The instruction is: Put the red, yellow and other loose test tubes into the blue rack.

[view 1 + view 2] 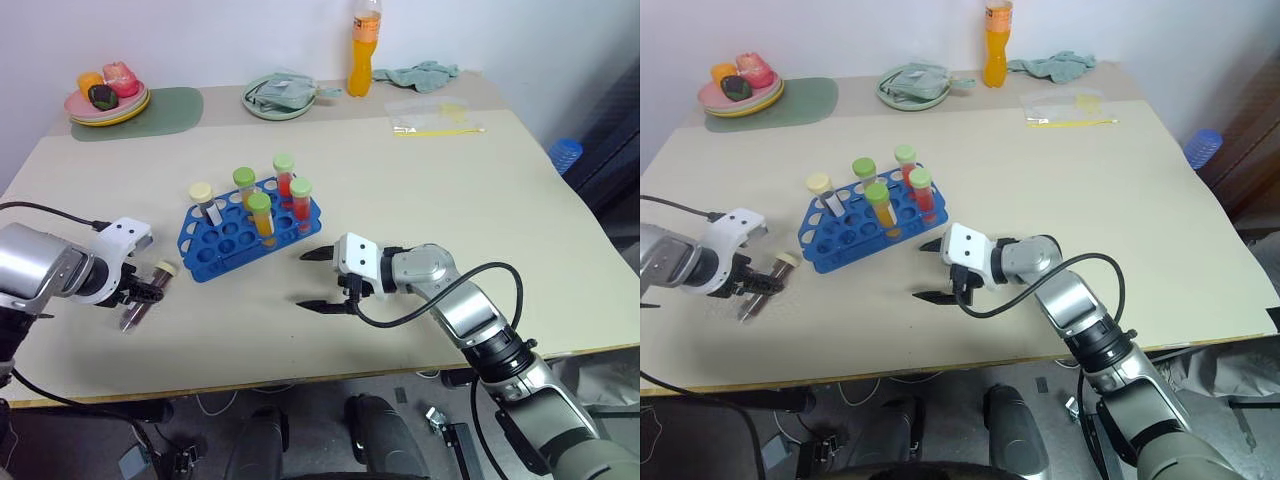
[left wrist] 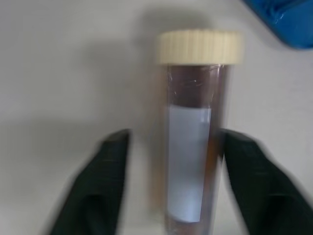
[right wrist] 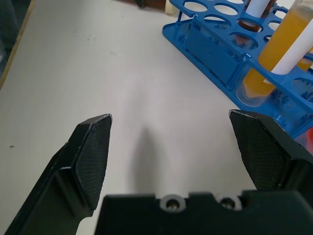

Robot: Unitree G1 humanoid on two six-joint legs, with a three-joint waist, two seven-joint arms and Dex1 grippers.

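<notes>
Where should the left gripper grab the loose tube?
Take the tube mid-barrel, at its white label, coming from above. It lies flat on the table, so the left gripper should straddle the round barrel across its length, clear of the wider cap.

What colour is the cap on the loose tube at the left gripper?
Cream, on the loose tube of dark brownish liquid; clearest in the left wrist view.

Black cables are looping along both silver-grey arms, which are ending in white wrist housings, each carrying two black fingers (image 3: pixel 93 152) with finely textured pads and small screws.
</notes>
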